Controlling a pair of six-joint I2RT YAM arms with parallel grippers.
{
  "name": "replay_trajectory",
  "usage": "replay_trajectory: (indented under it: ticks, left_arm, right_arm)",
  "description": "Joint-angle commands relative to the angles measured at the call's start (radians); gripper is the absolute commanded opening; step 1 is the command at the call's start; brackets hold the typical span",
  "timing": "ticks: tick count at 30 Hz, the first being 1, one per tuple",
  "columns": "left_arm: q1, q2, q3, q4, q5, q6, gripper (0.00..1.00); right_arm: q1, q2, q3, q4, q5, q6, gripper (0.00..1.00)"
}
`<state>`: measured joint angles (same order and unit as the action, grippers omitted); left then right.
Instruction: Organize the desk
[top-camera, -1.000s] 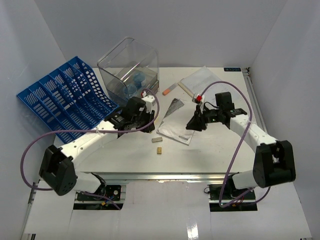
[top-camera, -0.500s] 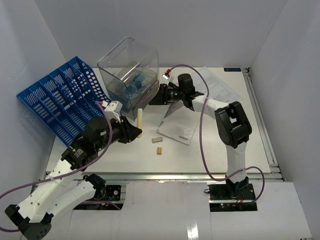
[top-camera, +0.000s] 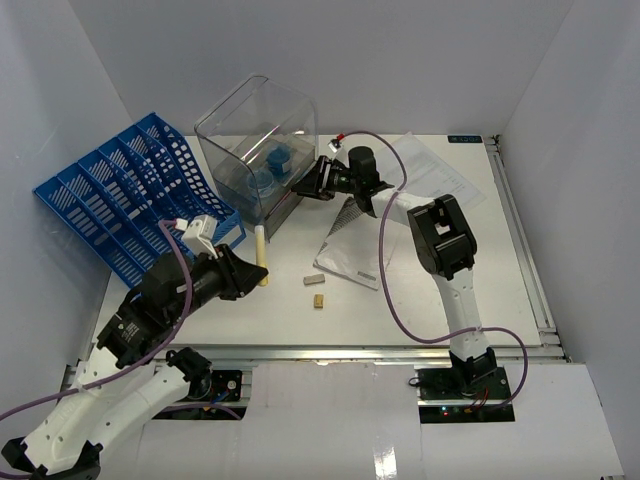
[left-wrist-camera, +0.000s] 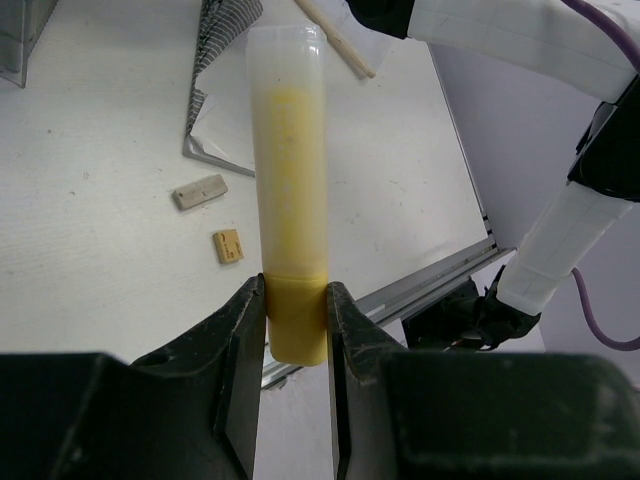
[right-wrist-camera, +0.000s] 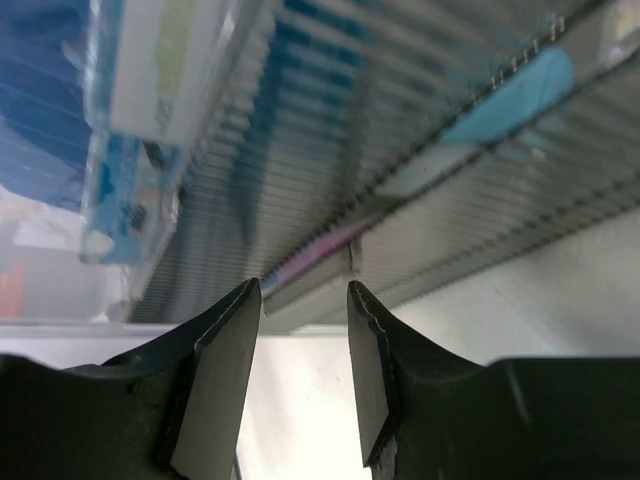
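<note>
Top external view: the big flat white worktop (top-camera: 500, 270) with a metal rail along its edges fills the middle of the picture. In the lower left, the left tool (top-camera: 243, 277) is clenched on the yellow end of a round yellow plastic tube with a see-through top (top-camera: 261, 250). The left wrist view shows this well (both fingers press the tube's sides). Two small blocks, one grey (top-camera: 313, 281) and one tan (top-camera: 318, 299), lie on the worktop near the tube. A flat striped paper packet (top-camera: 350, 255) lies just right of them.

In the upper middle, the right tool (top-camera: 312, 182) is just beside the clear plastic bin (top-camera: 255, 120). Its jaws are apart, with nothing between them. A blue slotted plastic rack (top-camera: 120, 200) lies at the left.
</note>
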<state>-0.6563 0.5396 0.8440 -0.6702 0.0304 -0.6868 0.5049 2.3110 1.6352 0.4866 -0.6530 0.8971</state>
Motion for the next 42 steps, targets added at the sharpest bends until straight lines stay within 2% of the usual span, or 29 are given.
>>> replay_trajectory:
  ticks: [1,5,13,19,27,29,36,42]
  left_arm:
    - [0.004,-0.007,-0.011,-0.026,-0.015,-0.018,0.07]
    - [0.004,-0.009,-0.019,-0.023,-0.015,-0.019,0.08]
    - [0.004,0.065,-0.009,0.006,-0.014,0.029,0.08]
    - [0.004,0.240,0.002,0.102,-0.006,0.119,0.09]
    - [0.010,0.597,0.198,0.153,-0.110,0.391,0.11]
    - [0.015,0.728,0.286,0.158,-0.128,0.450,0.11]
    - [0.038,1.046,0.551,0.176,-0.184,0.625,0.12]
    - [0.052,1.215,0.692,0.149,-0.285,0.683,0.15]
  right_arm:
    - [0.000,0.050,0.086,0.096,0.033,0.081,0.44]
    - [-0.001,0.075,0.093,0.094,0.050,0.105,0.32]
    - [-0.004,0.045,-0.003,0.168,0.059,0.126,0.08]
    - [-0.037,-0.023,-0.138,0.229,0.041,0.134,0.08]
    - [-0.088,-0.150,-0.374,0.264,-0.014,0.063,0.08]
    - [-0.091,-0.161,-0.395,0.263,-0.020,0.051,0.08]
    - [-0.091,-0.170,-0.404,0.249,-0.023,0.012,0.08]
    - [-0.091,-0.181,-0.400,0.239,-0.034,-0.006,0.08]
